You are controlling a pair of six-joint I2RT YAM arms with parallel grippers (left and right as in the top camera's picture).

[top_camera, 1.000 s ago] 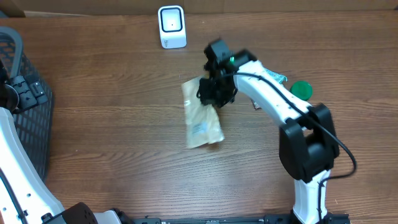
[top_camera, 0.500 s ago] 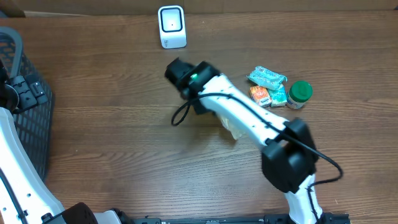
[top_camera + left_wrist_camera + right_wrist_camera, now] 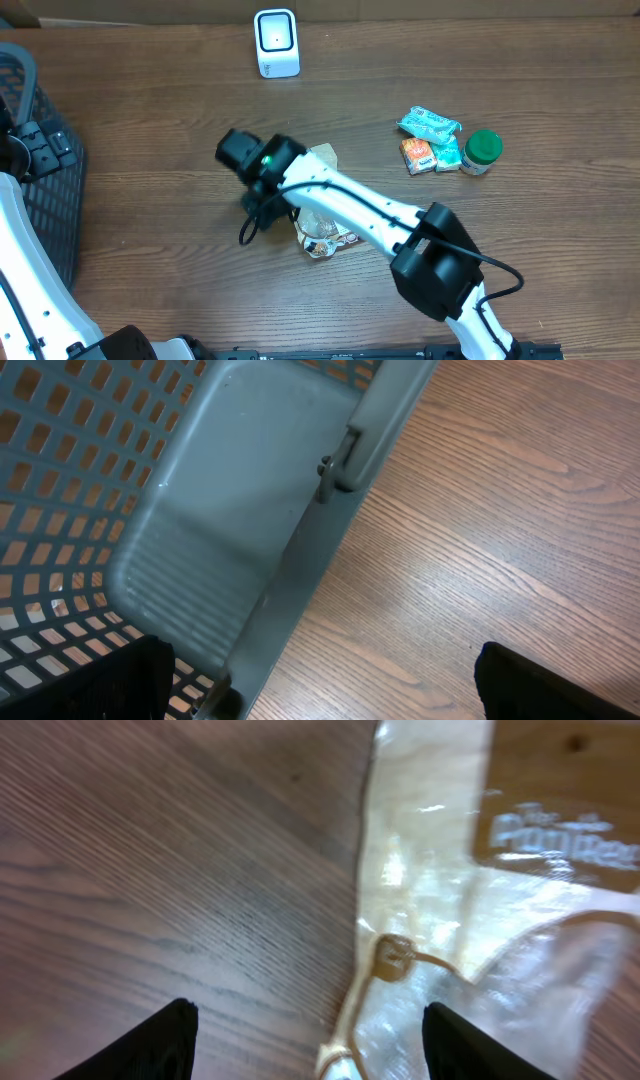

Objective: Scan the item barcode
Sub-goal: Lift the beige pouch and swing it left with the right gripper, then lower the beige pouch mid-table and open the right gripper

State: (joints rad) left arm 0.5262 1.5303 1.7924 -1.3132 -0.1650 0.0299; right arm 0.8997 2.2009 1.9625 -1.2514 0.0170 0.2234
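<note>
**Right claw** point(image 3: 315, 1045): jaws apart, nothing between them. The two dark fingertips point(image 3: 165, 1040) show at the lower corners of the wrist view, one on each side. It points down at the tabletop point(image 3: 150, 250), over the left edge of the pouch. Whether it touches the pouch cannot be told.

**Pouch** point(image 3: 430, 870): the task's item. It is a kraft-paper bag with a glossy clear window and a brown panel of printed lettering, too blurred to read. It lies flat near the middle of the tabletop, partly under the right arm point(image 3: 350, 205). In the overhead view a tan corner shows above the arm and a crinkled lower end point(image 3: 322, 240) below it.

**Barcode scanner** point(image 3: 276, 42): white upright unit with a dark-framed window. It stands at the far edge of the tabletop, well apart from the pouch.

**Small goods**, right of the pouch:
- teal packet point(image 3: 430, 123)
- orange packet point(image 3: 416, 153)
- green-lidded jar point(image 3: 483, 150)

They are clustered close together. A second teal packet lies between the orange packet and the jar.

**Left claw** point(image 3: 320, 690): jaws spread wide and empty, with the fingertips at the bottom corners of its wrist view. It hangs above the rim of the basket, where the rim meets the bare wood.

**Basket** point(image 3: 200, 510): grey plastic with lattice walls, a ribbed inner corner and a handle hinged at the rim. It stands at the left edge of the tabletop, well apart from the pouch.
</note>
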